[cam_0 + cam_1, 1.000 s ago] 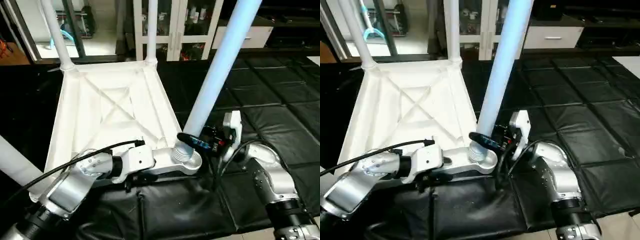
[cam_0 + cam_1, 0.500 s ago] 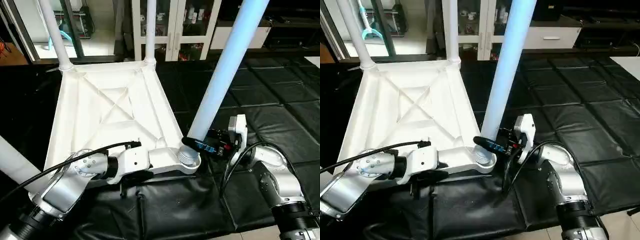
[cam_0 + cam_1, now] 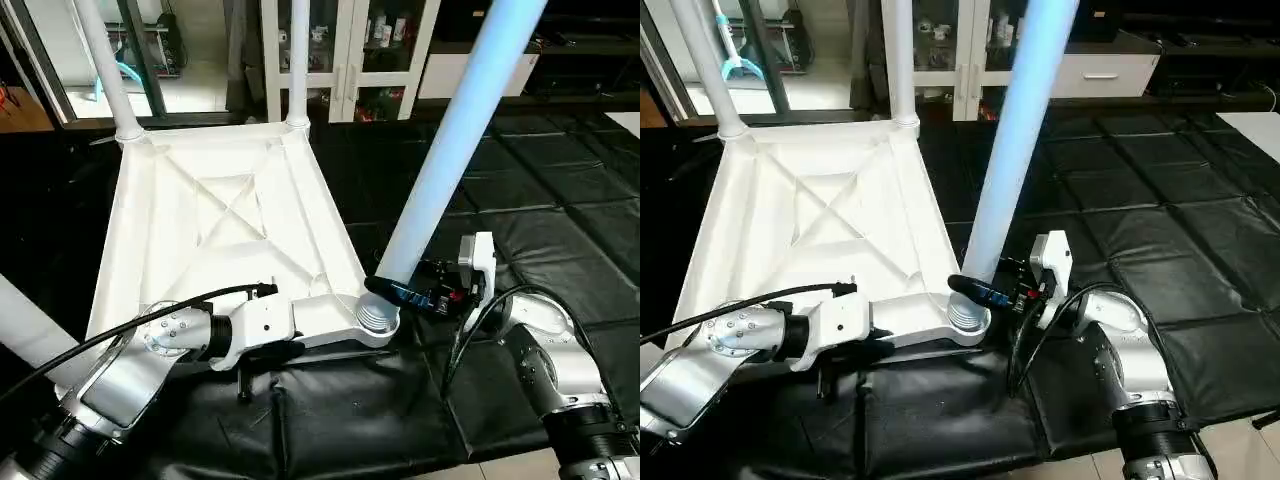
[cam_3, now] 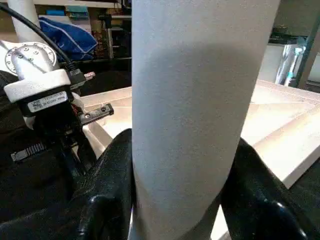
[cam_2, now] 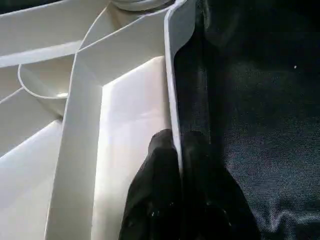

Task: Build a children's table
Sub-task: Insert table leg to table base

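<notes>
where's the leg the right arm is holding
In the head views it stands in the table top's near right corner socket, the leg clamped low by the right end effector.

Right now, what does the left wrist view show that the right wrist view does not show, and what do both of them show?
The left wrist view shows the left gripper closed on the table top's thin rim, one finger on each side, beside the black mat. The right wrist view shows the right gripper clasping the near leg, one finger on each side, with the left gripper's white wrist housing behind. Both show the white table top.
</notes>
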Controlling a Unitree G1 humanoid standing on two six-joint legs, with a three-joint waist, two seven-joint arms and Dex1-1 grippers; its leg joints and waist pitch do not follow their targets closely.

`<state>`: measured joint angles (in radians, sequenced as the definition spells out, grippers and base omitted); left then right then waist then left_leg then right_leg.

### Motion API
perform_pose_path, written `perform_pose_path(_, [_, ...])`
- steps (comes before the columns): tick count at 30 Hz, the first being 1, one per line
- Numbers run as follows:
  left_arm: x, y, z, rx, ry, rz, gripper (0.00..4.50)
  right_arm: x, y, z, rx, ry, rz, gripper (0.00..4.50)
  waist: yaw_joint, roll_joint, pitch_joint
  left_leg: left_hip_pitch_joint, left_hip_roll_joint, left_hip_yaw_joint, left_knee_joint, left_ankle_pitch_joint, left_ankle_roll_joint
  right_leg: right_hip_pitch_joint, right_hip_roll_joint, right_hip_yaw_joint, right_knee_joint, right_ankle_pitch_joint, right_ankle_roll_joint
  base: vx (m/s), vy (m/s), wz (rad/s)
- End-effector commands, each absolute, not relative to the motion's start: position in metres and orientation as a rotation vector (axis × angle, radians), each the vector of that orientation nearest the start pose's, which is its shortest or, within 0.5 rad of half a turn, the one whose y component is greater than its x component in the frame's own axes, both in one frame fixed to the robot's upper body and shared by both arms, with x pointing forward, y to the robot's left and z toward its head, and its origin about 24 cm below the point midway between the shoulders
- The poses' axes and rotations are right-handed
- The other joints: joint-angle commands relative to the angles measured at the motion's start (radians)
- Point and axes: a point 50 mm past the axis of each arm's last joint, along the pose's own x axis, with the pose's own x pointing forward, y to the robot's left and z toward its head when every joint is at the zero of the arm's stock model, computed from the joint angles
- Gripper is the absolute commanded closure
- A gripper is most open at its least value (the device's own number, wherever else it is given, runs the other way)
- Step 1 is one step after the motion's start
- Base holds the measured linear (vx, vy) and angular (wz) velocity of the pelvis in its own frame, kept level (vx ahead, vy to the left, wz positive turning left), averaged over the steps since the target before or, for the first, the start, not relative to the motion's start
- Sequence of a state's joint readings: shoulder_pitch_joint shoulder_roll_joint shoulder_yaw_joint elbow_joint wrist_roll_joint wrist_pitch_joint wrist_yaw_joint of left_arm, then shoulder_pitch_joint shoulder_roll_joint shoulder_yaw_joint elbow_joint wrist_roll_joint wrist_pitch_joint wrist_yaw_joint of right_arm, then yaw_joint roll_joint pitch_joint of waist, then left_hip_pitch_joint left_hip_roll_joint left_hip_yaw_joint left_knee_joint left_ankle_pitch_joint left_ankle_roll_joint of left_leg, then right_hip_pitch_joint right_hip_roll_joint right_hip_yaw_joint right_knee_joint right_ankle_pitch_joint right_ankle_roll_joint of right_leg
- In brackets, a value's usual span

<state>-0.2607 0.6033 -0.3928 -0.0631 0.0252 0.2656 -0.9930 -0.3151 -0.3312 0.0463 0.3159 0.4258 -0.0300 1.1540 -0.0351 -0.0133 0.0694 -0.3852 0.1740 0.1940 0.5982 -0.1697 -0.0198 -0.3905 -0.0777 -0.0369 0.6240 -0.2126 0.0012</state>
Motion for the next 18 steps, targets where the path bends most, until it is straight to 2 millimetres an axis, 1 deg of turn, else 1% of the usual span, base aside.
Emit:
perform_pose_path(1, [0.249,0.15,0.044,0.585,0.455,-1.229,4.5,0.283,-0.163,0.069,0.065,-0.04,1.147,2.64,-0.005,-0.007,-0.041,0.023,0.055,-0.037,-0.085,-0.447,-0.023,0.001,-0.059,0.043,-0.111,-0.478,-0.156,0.0,0.0,0.0])
perform_pose_path(4, [0.248,0.152,0.043,0.6,0.465,-1.231,4.5,0.283,-0.164,0.068,0.065,-0.037,1.149,2.64,-0.012,-0.008,-0.04,0.022,0.055,-0.038,-0.085,-0.461,-0.024,-0.001,-0.059,0.043,-0.113,-0.5,-0.148,0.0,0.0,0.0])
perform_pose_path(6, [0.248,0.153,0.042,0.609,0.469,-1.231,4.5,0.282,-0.165,0.065,0.052,-0.021,1.156,2.64,-0.014,-0.007,-0.04,0.024,0.055,-0.039,-0.084,-0.468,-0.024,-0.004,-0.06,0.044,-0.117,-0.525,-0.14,0.0,0.0,0.0])
perform_pose_path(7, [0.248,0.153,0.042,0.61,0.468,-1.231,4.5,0.281,-0.166,0.063,0.042,-0.01,1.161,2.64,-0.013,-0.006,-0.04,0.024,0.055,-0.039,-0.083,-0.47,-0.025,-0.005,-0.061,0.044,-0.117,-0.527,-0.14,0.0,0.0,0.0])
perform_pose_path(9, [0.248,0.152,0.043,0.608,0.466,-1.238,4.5,0.282,-0.166,0.06,0.039,-0.002,1.156,2.64,-0.014,-0.006,-0.04,0.025,0.055,-0.039,-0.084,-0.477,-0.026,-0.006,-0.06,0.044,-0.119,-0.532,-0.137,0.0,0.0,0.0])
perform_pose_path(11, [0.248,0.151,0.043,0.607,0.463,-1.245,4.5,0.283,-0.166,0.059,0.041,0.002,1.151,2.64,-0.015,-0.005,-0.04,0.025,0.055,-0.038,-0.085,-0.48,-0.026,-0.007,-0.058,0.044,-0.119,-0.519,-0.14,0.0,0.0,0.0])
perform_pose_path(12, [0.248,0.151,0.044,0.605,0.461,-1.253,4.5,0.283,-0.165,0.058,0.045,0.009,1.152,2.64,-0.016,-0.003,-0.04,0.026,0.055,-0.038,-0.085,-0.485,-0.026,-0.008,-0.058,0.043,-0.118,-0.511,-0.145,0.0,0.0,0.0])
perform_pose_path(14, [0.246,0.148,0.044,0.595,0.46,-1.276,4.5,0.285,-0.165,0.054,0.051,0.029,1.15,2.64,-0.018,-0.002,-0.039,0.027,0.056,-0.04,-0.088,-0.499,-0.03,-0.009,-0.056,0.041,-0.116,-0.499,-0.153,0.0,0.0,0.0])
perform_pose_path(16, [0.242,0.145,0.043,0.589,0.472,-1.308,4.5,0.287,-0.163,0.049,0.049,0.053,1.157,2.64,-0.022,-0.002,-0.04,0.024,0.055,-0.042,-0.089,-0.509,-0.034,-0.005,-0.057,0.039,-0.115,-0.496,-0.158,0.0,0.0,0.0])
perform_pose_path(18, [0.241,0.146,0.042,0.577,0.475,-1.305,4.5,0.289,-0.163,0.05,0.047,0.053,1.159,2.64,-0.022,-0.001,-0.039,0.025,0.056,-0.043,-0.092,-0.517,-0.038,-0.006,-0.057,0.039,-0.117,-0.498,-0.154,0.0,0.0,0.0])
